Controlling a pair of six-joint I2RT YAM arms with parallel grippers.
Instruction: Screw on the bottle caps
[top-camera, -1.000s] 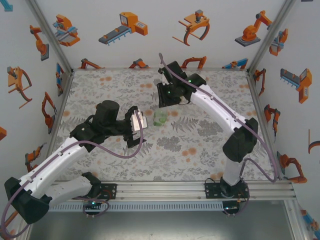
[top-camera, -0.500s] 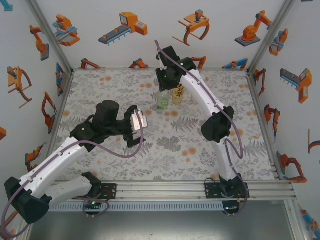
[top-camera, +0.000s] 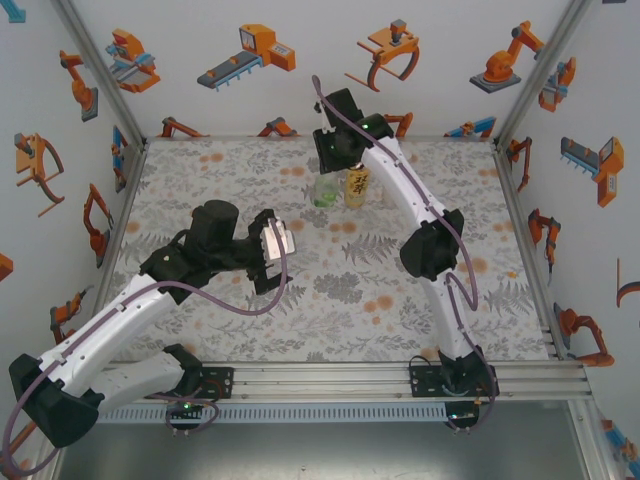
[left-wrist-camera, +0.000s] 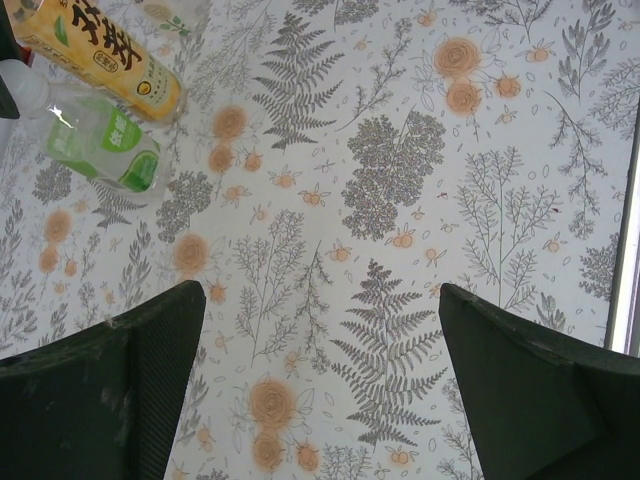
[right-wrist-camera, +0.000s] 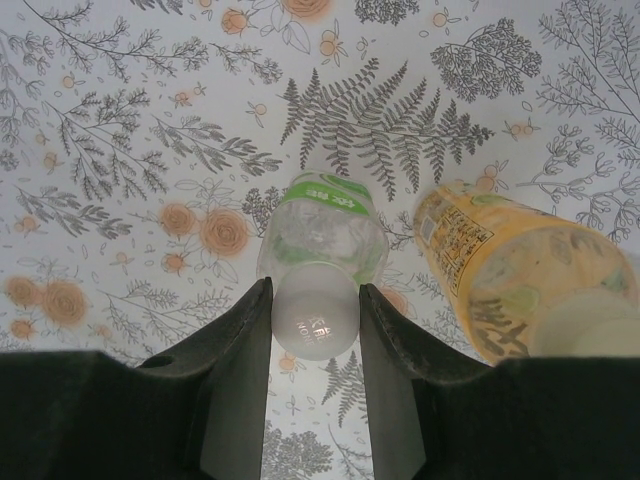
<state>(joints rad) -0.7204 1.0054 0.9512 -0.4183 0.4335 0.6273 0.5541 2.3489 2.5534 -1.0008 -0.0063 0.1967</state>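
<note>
The table (top-camera: 400, 300), spread with a fern-and-flower print, took up the whole floor of the cell. Across it the right arm (top-camera: 420, 215) reached far toward the back edge, while the left arm (top-camera: 130, 310) lay bent over the near-left part, well apart from the bottles.

The left jaws stood released and wide, with nothing between them but bare print in the left wrist view. The right jaws were clenched on the cap (right-wrist-camera: 315, 322) of the clear bottle (right-wrist-camera: 322, 235), one finger on each side of it; the cap was pale and sat on top of the neck.

That bottle, with its green-and-white label, hung straight below the right wrist near the back of the table. Its base was at or just above the cloth — I could not tell which. The yellow bottle (top-camera: 356, 185) stood just beside it on the right; its pale top was too blurred in the right wrist view to say whether it was capped.

The main risk, as I judged it, was that nothing braced the clear bottle's body; a twist of the cap would likely spin the whole bottle instead of tightening the thread. A cap seated slightly askew could cross-thread and jam; and any sideways drift of the wrist could knock the yellow bottle over — it stood that close.
</note>
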